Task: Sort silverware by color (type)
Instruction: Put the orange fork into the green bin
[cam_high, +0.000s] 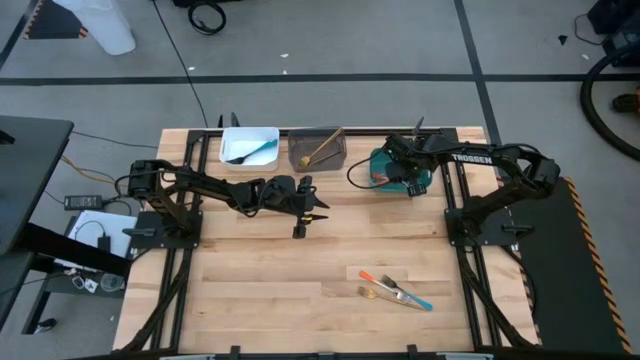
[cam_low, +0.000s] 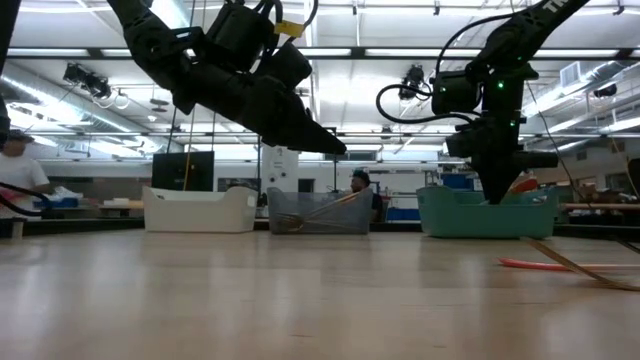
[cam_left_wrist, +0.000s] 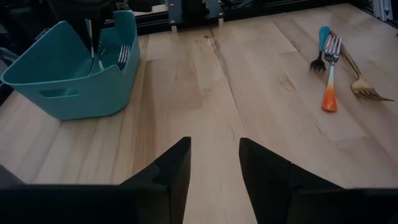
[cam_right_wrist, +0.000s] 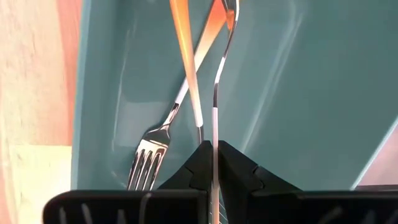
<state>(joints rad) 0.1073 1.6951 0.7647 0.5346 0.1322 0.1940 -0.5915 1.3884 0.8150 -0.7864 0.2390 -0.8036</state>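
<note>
My right gripper (cam_right_wrist: 211, 146) reaches down into the teal bin (cam_high: 381, 160) at the back right, shut on an orange-handled fork (cam_right_wrist: 185, 43). A second orange-handled fork (cam_right_wrist: 148, 163) lies on the bin's floor. On the near right of the table lie three forks: orange (cam_high: 372, 276), golden (cam_high: 383, 293) and blue (cam_high: 418, 302). My left gripper (cam_left_wrist: 214, 155) hovers open over the table's middle, touching nothing. A blue fork (cam_high: 256, 152) rests in the white bin (cam_high: 236, 134) and a golden one (cam_high: 322, 149) in the grey bin (cam_high: 300, 138). My right gripper pinches the pale part of the handle between its two fingers, coming steeply from above. The fork points head down from the fingertips into the teal bin. Whether its lower end rests on the bin's floor I cannot tell.
The three bins stand in a row along the far edge. Bare wood lies between my left gripper and the three loose forks (cam_left_wrist: 329, 68). Both arm bases sit at the table's left and right edges.
</note>
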